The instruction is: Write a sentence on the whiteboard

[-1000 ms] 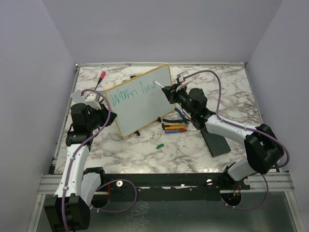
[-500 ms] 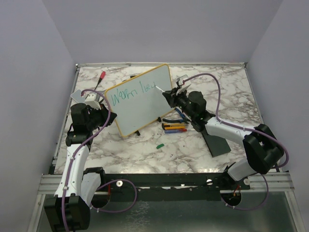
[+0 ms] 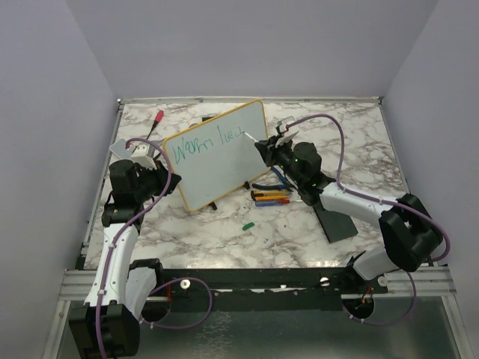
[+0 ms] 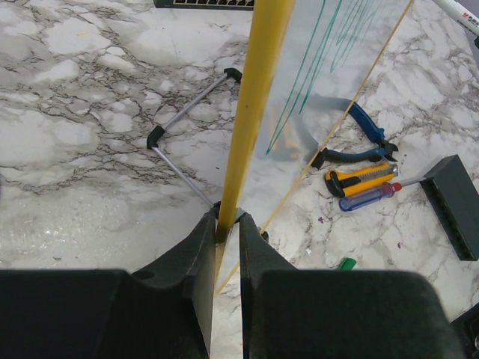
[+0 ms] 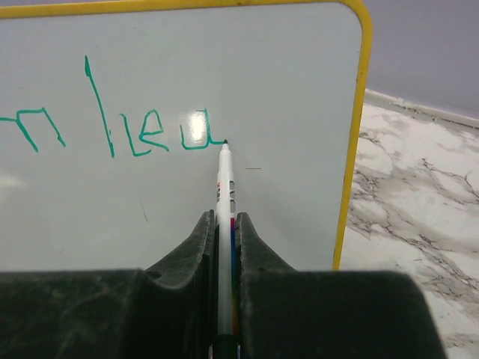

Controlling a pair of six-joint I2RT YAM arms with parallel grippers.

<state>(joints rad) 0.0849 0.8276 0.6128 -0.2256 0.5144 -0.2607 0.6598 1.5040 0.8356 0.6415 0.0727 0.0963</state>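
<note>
Top external view: nearest your bases, a green marker cap [image 3: 247,224] lay on the marble table [image 3: 224,239], with a black pad [image 3: 334,218] off to its right. Just beyond sat a screwdriver [image 4: 364,197], an orange utility knife [image 4: 359,178] and blue pliers [image 4: 370,131], close beside the whiteboard [image 3: 217,157], which stood propped mid-table on its wire stand [image 4: 191,108]. Left wrist view: your left gripper [image 4: 227,219] was pinched narrow on the board's yellow frame at its left edge. Right wrist view: your right gripper [image 5: 224,218] was clamped tight on a marker [image 5: 225,194], its tip touching the board at the tail of the sentence [image 5: 153,138], which read "Warm hea" in teal. A red-and-black screwdriver [image 3: 158,117] lay near the table's far edge.
</note>
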